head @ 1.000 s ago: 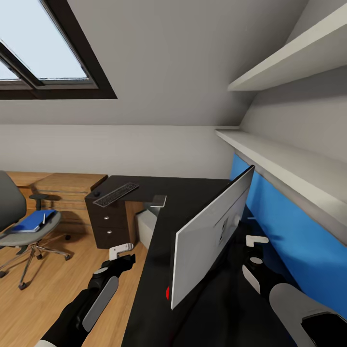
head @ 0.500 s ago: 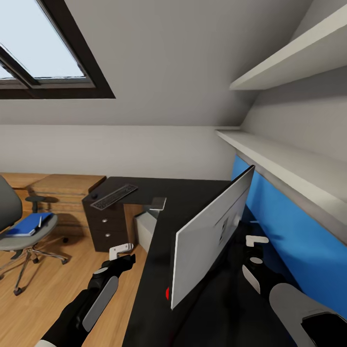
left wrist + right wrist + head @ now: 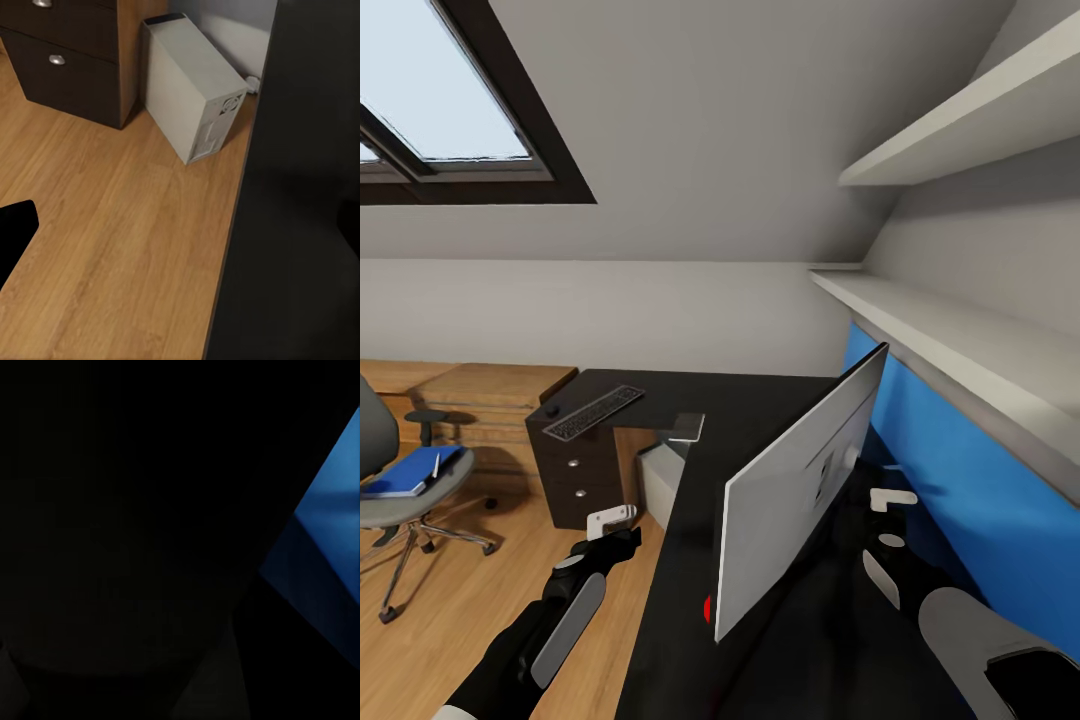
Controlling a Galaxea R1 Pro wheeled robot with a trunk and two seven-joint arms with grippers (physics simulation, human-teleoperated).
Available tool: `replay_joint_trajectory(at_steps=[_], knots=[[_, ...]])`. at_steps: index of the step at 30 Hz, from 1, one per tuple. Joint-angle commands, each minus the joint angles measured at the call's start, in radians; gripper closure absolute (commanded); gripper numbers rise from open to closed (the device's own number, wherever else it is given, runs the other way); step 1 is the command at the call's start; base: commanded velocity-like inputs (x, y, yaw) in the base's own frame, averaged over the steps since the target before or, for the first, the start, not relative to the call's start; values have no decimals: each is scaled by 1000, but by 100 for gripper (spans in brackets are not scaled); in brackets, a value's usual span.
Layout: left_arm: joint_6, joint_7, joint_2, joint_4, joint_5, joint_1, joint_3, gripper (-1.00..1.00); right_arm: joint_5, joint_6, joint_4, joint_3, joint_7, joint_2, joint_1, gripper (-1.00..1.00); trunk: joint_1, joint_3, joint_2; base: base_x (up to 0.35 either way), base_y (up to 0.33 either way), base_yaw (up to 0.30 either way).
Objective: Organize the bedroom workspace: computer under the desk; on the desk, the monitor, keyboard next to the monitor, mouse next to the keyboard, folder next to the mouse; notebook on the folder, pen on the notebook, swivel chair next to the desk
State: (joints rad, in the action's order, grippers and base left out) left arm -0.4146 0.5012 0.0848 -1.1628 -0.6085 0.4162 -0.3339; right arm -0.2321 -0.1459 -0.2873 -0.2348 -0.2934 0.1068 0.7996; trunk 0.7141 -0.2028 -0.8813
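Bedroom view has moved forward since a second ago; the monitor has moved along with it, other objects are unmoved. Monitor (image 3: 800,490), keyboard (image 3: 593,411) and notebook (image 3: 686,427) sit on the desk (image 3: 760,400); folder (image 3: 405,472) remains on the swivel chair (image 3: 400,490). Jaw state of left gripper (image 3: 615,528) and right gripper (image 3: 890,505): cannot tell. Transfers pending.

No text, label, brand, number or sign can be read in any of the views. The keyboard (image 3: 594,412) on the table (image 3: 760,400) is too small for its key legends to be made out. The back of the monitor (image 3: 800,490) is plain grey, with no legible marking. The rear panel of the computer (image 3: 196,97) shows only vents and ports, without lettering. The blue folder (image 3: 408,472) on the swivel chair (image 3: 400,490) bears no visible title.
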Motion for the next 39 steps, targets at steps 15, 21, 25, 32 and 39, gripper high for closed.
replay_joint_trajectory(at_steps=[15,21,25,32,39], knots=[[-1,10,1,-1,-8,1,-5,-100,-7,-5,-3,-11,-7,-1,1,100,0,-1,-1,14,0,0],[-1,10,1,-1,-8,1,-5,-100,-7,-4,-3,-11,-7,-1,1,100,0,-1,-1,76,0,0],[-1,10,1,-1,-8,1,-5,-100,-7,-4,-3,-11,-7,-1,2,100,0,-1,-1,49,0,0],[-1,10,1,-1,-8,1,-5,-100,-7,-4,-2,-11,-7,-1,2,100,0,-1,-1,99,0,0],[-1,10,1,-1,-8,1,-5,-100,-7,-4,-1,-12,-7,-2,2,100,0,-1,-1,61,0,0]])
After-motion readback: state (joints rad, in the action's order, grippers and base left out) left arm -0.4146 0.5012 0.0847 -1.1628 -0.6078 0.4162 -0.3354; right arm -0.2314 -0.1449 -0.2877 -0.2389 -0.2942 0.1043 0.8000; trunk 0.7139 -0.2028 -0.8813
